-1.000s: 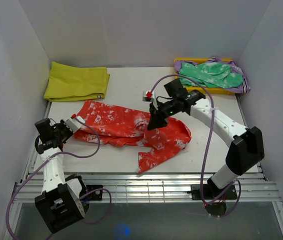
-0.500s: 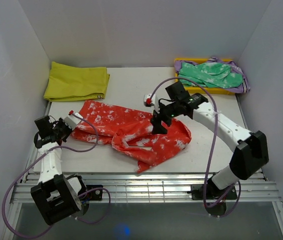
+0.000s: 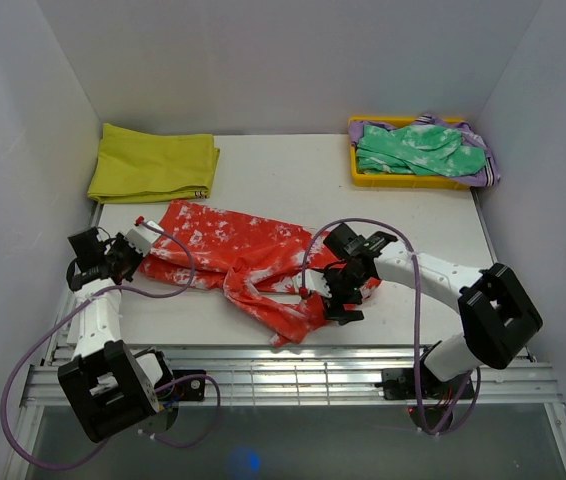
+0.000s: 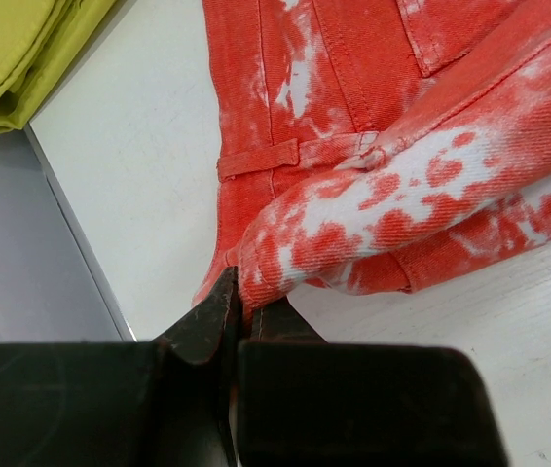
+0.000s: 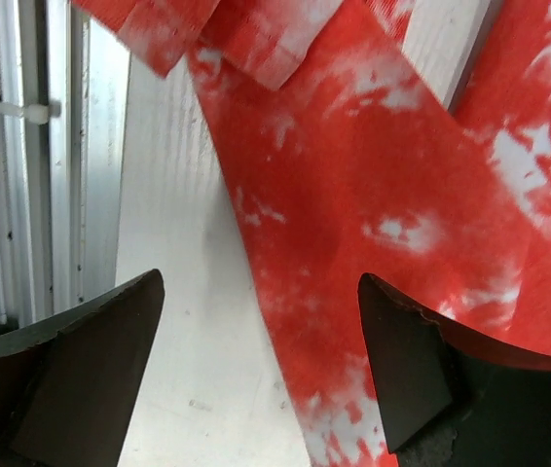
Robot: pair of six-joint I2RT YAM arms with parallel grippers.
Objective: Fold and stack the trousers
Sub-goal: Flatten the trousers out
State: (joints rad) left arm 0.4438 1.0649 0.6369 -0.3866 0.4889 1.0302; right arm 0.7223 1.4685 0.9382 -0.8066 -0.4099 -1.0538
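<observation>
**Trousers spread on the table, left end pinched, right jaws wide**

Start with the white table [image 3: 283, 170]: the trousers [image 3: 233, 255] lie across the middle of it, a long, rumpled red-orange band with white blotches. It runs from your left gripper's side towards the centre. One leg is bent forward, and its end reaches the table's near edge. In the left wrist view the trousers [image 4: 353, 195] show a waistband with a belt loop, and a mottled fold is doubled over it.

At the far left corner you have the yellow cloth [image 3: 153, 165], folded flat and almost touching the trousers. At the far right corner sits the yellow tray [image 3: 403, 182], which holds the green garment [image 3: 418, 148] mottled in white.

Your left gripper [image 3: 143, 240] is low at the left end of the trousers. Seen from its own wrist, the left gripper [image 4: 241, 306] has its jaws nearly together, clamped on the edge of that mottled fold.

Your right gripper [image 3: 338, 295] is down over the forward leg, near the front of the table. From its wrist, the right gripper [image 5: 261, 282] stands wide. The red fabric [image 5: 373, 195] lies flat on the table below the gap, and neither finger [image 5: 91, 360] is closed on it.
</observation>
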